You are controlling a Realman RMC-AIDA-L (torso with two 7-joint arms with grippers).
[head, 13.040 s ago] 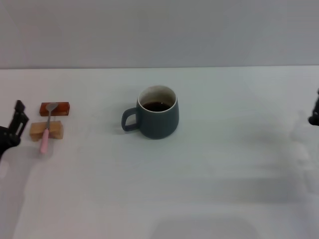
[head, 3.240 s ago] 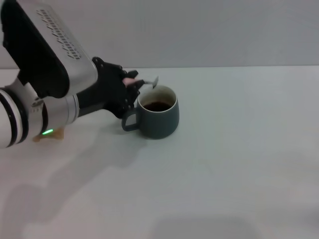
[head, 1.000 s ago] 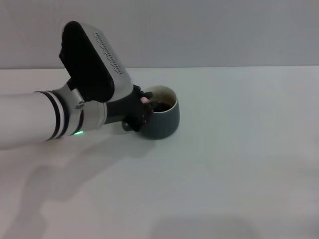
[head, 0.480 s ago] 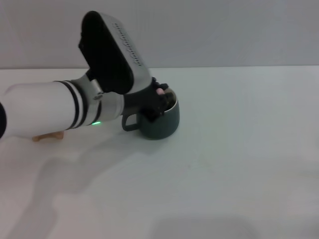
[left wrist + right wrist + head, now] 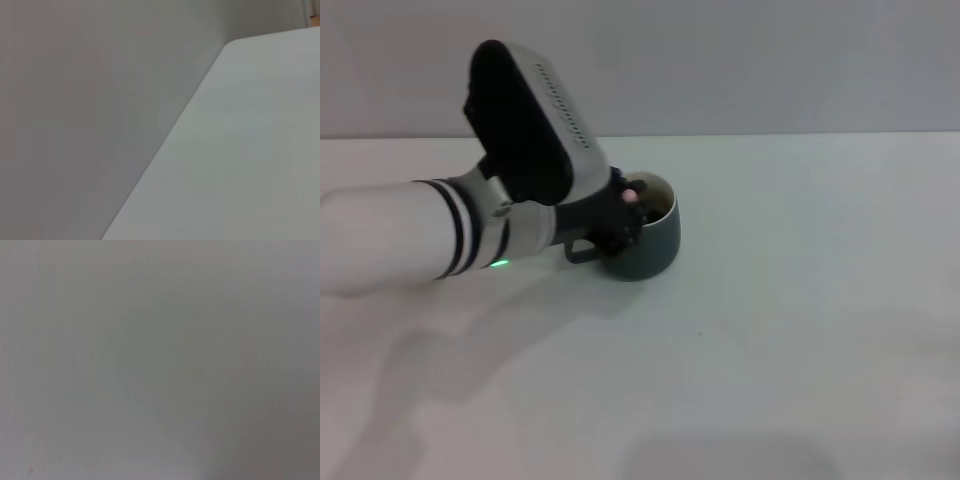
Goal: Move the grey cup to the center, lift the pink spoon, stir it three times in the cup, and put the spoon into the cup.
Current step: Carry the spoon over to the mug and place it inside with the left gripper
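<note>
The grey cup [image 5: 650,245] stands on the white table, a little left of the middle in the head view, its loop handle [image 5: 578,250] towards the left. My left gripper [image 5: 628,205] reaches in from the left and sits over the cup's left rim, shut on the pink spoon [image 5: 631,194]; only a bit of its pink handle shows between the black fingers. The spoon's bowl is hidden inside the cup. The liquid is mostly hidden by the gripper. The right gripper is out of view.
My left arm [image 5: 420,235] covers the table's left part, hiding the wooden blocks. The left wrist view shows only the wall and the table's edge [image 5: 165,145]. The right wrist view shows only a plain grey surface.
Over the last second my left gripper, with the spoon in the cup, moved right across the cup's mouth and then back a little to the left. The cup stayed put.
</note>
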